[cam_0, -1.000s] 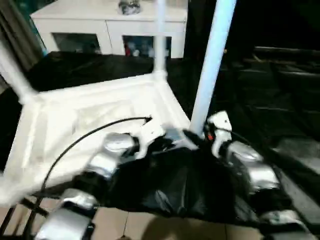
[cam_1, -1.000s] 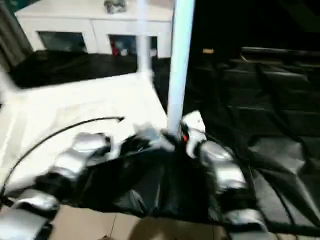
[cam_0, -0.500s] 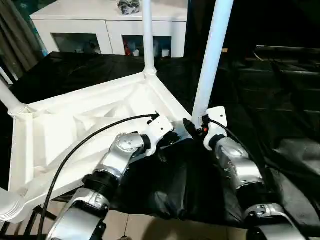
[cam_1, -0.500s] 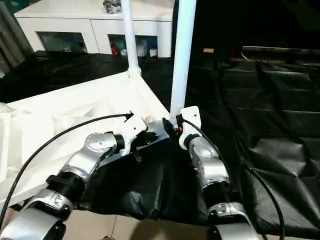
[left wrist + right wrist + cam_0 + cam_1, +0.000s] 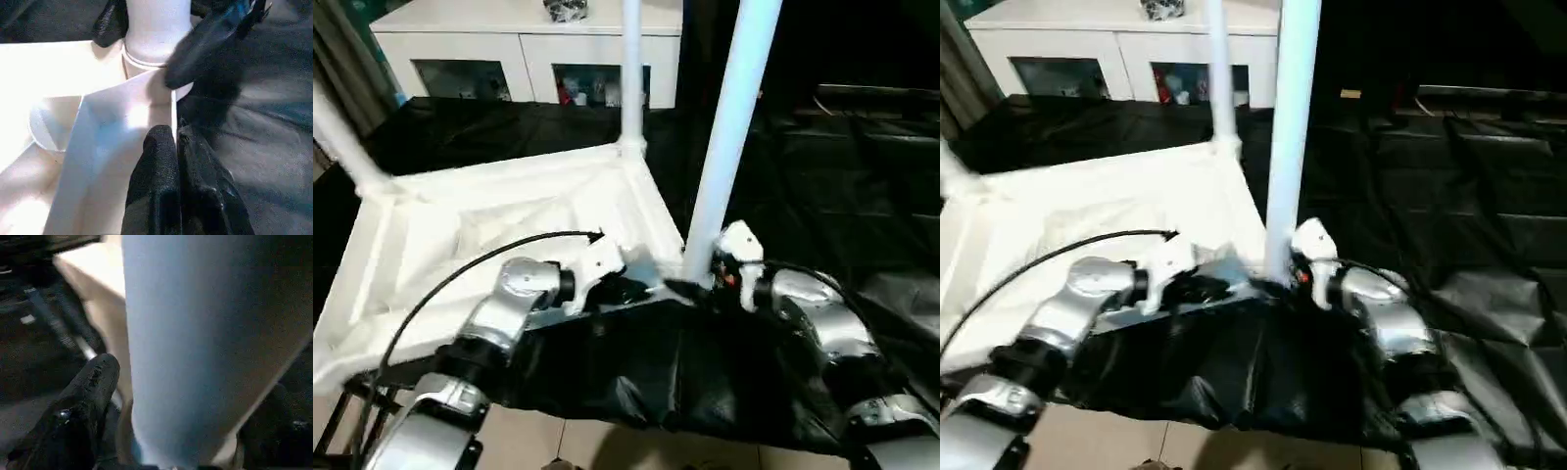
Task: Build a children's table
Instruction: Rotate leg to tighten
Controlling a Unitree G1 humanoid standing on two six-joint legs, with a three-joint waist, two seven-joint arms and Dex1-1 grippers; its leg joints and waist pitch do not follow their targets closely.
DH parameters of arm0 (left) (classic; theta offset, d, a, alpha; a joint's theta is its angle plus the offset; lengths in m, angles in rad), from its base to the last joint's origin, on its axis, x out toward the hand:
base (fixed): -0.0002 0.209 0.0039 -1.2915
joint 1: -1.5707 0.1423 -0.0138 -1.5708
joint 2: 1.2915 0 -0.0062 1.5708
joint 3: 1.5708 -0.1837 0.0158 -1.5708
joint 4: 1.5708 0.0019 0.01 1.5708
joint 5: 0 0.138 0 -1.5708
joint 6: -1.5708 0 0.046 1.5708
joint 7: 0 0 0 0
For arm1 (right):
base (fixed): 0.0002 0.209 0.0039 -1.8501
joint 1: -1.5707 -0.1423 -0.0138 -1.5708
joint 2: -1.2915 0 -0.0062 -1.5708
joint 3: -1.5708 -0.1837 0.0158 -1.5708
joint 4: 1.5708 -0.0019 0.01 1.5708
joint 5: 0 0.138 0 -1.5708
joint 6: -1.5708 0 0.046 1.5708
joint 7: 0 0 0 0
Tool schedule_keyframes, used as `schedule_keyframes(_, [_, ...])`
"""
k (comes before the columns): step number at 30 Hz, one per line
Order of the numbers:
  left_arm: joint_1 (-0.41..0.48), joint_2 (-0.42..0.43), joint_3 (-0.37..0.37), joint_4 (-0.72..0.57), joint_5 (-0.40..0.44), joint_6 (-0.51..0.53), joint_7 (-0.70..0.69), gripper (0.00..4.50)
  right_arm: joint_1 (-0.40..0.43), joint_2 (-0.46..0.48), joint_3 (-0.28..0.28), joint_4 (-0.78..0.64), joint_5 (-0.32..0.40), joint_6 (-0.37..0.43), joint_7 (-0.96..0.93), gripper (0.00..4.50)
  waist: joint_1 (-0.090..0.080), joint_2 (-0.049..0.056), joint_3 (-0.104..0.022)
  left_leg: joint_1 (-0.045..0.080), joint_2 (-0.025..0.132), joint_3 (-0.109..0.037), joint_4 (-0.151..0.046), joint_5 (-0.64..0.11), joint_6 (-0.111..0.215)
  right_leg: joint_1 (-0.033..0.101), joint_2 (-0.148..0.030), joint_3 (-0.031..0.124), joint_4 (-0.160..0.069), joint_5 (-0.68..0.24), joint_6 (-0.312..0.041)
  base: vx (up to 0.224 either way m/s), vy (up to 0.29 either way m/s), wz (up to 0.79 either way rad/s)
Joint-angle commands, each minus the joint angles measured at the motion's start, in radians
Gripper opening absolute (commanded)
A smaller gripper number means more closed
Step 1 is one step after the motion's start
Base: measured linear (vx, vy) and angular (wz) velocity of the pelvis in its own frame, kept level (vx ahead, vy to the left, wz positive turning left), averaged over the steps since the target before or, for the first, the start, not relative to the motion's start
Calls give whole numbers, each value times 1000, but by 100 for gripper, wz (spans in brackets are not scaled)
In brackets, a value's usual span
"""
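Found the left gripper (image 5: 172,133) with its two black fingers pressed together at the thin rim of the upturned tabletop (image 5: 460,225), just short of the corner socket (image 5: 156,54). Could not tell whether the rim edge was pinched between them or merely leaned on; judged the pose a brace to stop the top sliding on the black-draped table (image 5: 862,196).

Found the right gripper (image 5: 190,391) on the far side of that same socket, jaws standing apart, one finger (image 5: 93,382) on each side of the upright leg (image 5: 729,137) near its foot. Could not tell whether the pads touched the tube. Judged the straddle a guard for the leg, seemingly seated in the socket, against tipping.

Saw, farther out from both grippers, two more legs (image 5: 631,69) (image 5: 337,137) planted upright in other corners, the ribbed underside facing up. Took the build for well along.

Beyond the top, noted a white cabinet (image 5: 524,59) with glass doors. Made out a small red mark by the right wrist, but no brand, label or legible writing anywhere.
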Motion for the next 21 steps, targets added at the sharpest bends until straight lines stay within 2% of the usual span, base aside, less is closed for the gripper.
schedule_keyframes(1, [-13, 9, 1, -18, -18, -18, -21, 0, 23, 1, 51, -46, 27, 38, 96, 366, 7, -10, -63, 4, 53, -11, -58, -159, 117, 60, -80, 46, -65, -117, -256, 0, 0, 0])
schedule_keyframes(3, [-18, 18, 2, -12, -24, -16, -43, 0, 37, -15, 63, -79, 48, 61, 148, 340, 10, -12, -63, 5, 53, -11, -59, -166, 107, 59, -80, 46, -67, -138, -250, 0, 0, 0])
schedule_keyframes(5, [-21, 23, 1, -8, -29, -15, -58, 0, 45, -24, 70, -96, 58, 69, 180, 330, 13, -8, -63, 5, 52, -11, -58, -166, 102, 59, -82, 47, -67, -148, -247, 0, 0, 0])
schedule_keyframes(10, [-24, 25, 0, -6, -37, -12, -77, 0, 54, -33, 77, -117, 63, 91, 206, 304, 18, -8, -65, 5, 52, -11, -57, -152, 97, 58, -82, 46, -65, -128, -249, 0, 0, 0])
schedule_keyframes(11, [-25, 25, -1, -5, -39, -11, -82, 0, 56, -35, 77, -120, 64, 95, 211, 282, 18, -8, -65, 5, 52, -12, -58, -153, 96, 58, -81, 46, -65, -131, -248, 0, 0, 0])
schedule_keyframes(21, [-19, 33, -6, -5, -42, -9, -104, 0, 79, -37, 86, -156, 69, 125, 221, 247, 27, -11, -66, 5, 52, -12, -57, -144, 91, 59, -82, 46, -66, -138, -238, 0, 0, 0])
